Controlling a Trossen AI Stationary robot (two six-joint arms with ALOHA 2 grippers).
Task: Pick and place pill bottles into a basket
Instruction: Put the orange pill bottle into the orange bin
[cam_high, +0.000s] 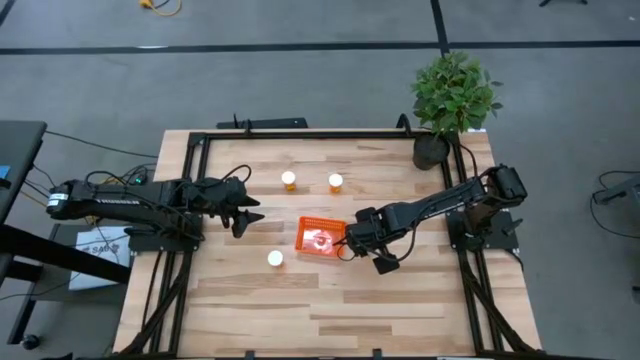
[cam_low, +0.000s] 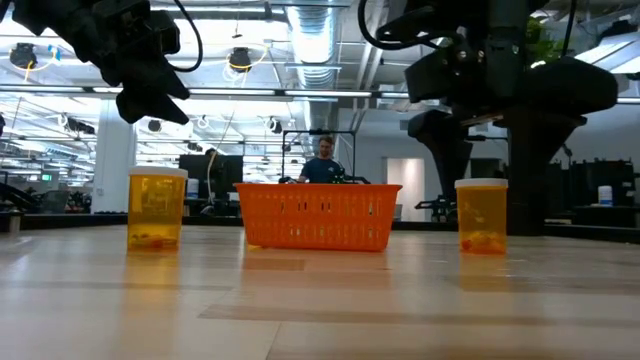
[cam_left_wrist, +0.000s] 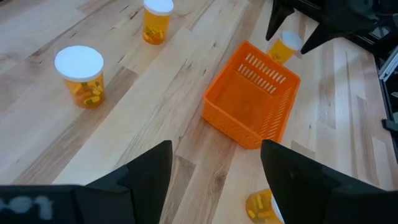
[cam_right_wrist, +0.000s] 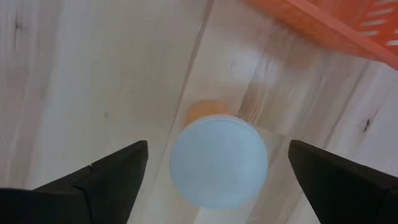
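The right gripper (cam_high: 352, 243) hangs at the basket's (cam_high: 306, 237) right-hand end in the view from above, its fingers (cam_right_wrist: 106, 177) spread wide with a white-capped pill bottle (cam_right_wrist: 219, 160) standing between them, untouched on either side. That bottle stands upright on the worktop (cam_high: 330, 300), just outside the orange basket wall.

The left gripper (cam_high: 252, 213) hovers to the left of the basket, well apart from it, fingers (cam_left_wrist: 140, 177) parted a little and holding nothing. A second bottle (cam_high: 275, 259) stands on the worktop near the basket's front left corner. Two more bottles (cam_high: 288, 181) stand upright behind the basket, side by side with a gap between them, the other (cam_high: 336, 182) further right. A potted plant (cam_high: 452, 100) sits at the worktop's far right corner.
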